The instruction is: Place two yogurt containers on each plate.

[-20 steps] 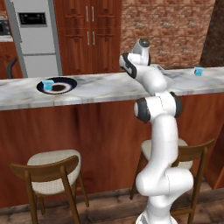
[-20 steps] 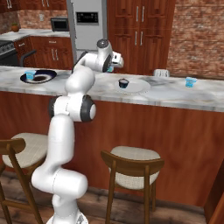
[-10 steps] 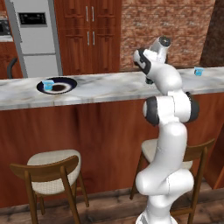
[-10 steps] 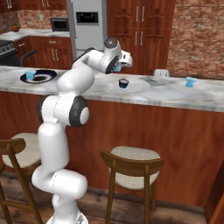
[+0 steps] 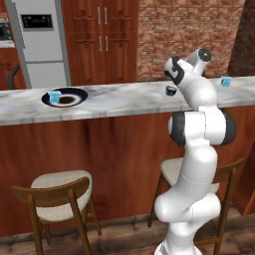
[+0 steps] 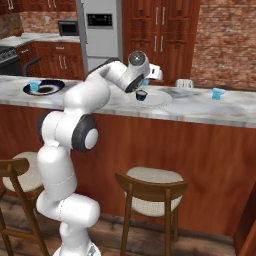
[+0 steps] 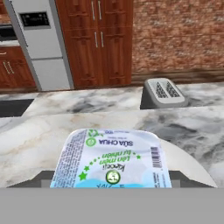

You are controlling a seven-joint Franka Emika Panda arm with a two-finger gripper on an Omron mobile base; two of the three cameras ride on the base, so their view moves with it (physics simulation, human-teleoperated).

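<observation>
Three yogurt containers (image 7: 111, 159), two plates (image 5: 77, 94), one black cup (image 6: 141, 95).

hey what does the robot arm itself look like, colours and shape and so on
The arm is glossy white, built of rounded tubular segments with bulging dark grey to black joint caps at the elbow and wrist. No cables or markings are visible on it. It ends in a blocky white hand carrying the pincer; its fingers are too hidden to describe.

Marble counter (image 5: 124, 99) on red wood panels, two wooden stools (image 5: 57, 199) before it. Behind, steel fridge (image 5: 37, 42), wood cabinets (image 5: 99, 40), brick wall (image 5: 189, 35); possibly a toaster (image 7: 164, 92).
</observation>
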